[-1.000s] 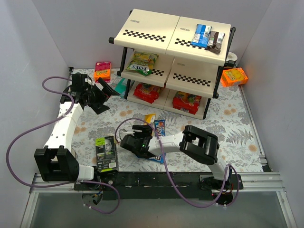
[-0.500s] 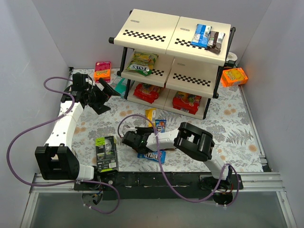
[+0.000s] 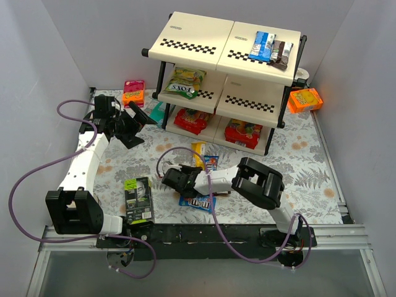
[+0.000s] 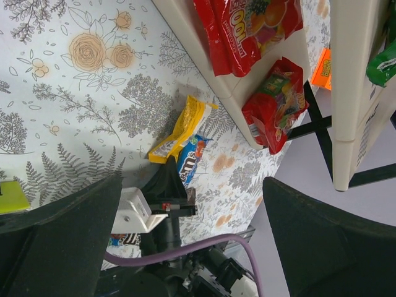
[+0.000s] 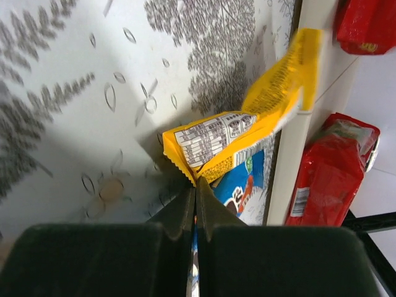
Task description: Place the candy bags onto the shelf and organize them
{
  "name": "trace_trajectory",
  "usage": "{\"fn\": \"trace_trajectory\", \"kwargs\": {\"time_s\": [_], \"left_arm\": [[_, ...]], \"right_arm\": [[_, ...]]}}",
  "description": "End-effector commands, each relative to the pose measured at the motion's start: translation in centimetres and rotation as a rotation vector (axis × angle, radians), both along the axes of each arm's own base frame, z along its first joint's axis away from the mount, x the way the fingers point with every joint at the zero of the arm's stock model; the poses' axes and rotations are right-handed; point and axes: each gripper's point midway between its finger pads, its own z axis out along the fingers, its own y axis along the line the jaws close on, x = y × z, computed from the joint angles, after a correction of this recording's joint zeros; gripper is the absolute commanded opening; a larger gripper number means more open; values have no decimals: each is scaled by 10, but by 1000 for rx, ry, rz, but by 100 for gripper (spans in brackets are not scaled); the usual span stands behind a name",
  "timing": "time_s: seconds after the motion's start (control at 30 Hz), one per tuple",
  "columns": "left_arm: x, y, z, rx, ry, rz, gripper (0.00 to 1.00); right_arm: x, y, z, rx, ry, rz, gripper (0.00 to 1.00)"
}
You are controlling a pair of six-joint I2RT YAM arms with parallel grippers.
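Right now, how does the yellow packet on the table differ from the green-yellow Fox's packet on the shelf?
The narrow yellow packet lies on the floral table; the wider green-yellow Fox's packet lies on the middle tier of the cream checkered shelf. The yellow packet touches a blue M&M's packet; the Fox's packet lies alone. The right tool sits at the yellow packet's corner; none is near the Fox's packet. Both are glossy.

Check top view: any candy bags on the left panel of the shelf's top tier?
No, the candy bags up there all lie on the right panel of the shelf.
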Motion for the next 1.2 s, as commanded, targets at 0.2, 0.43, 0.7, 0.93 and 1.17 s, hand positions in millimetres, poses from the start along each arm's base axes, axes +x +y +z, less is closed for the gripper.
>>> {"fn": "trace_trajectory", "kwargs": {"time_s": [0.2, 0.43, 0.7, 0.93, 1.17], "left_arm": [[-1, -2, -17, -15, -17, -18, 98], [-9, -1, -50, -12, 33, -9, 98], [-17, 1, -70, -3, 60, -1, 98], [-22, 2, -76, 4, 68, -5, 98], [-25, 1, -83, 6, 79, -12, 98]], "right_arm": [[-1, 5, 112, 261, -66, 19, 1], [-5, 12, 207, 484, -109, 73, 1], [10, -8, 302, 525, -291, 53, 1], [34, -46, 382, 616, -451, -9, 1], [38, -80, 469, 709, -620, -37, 1]]}}
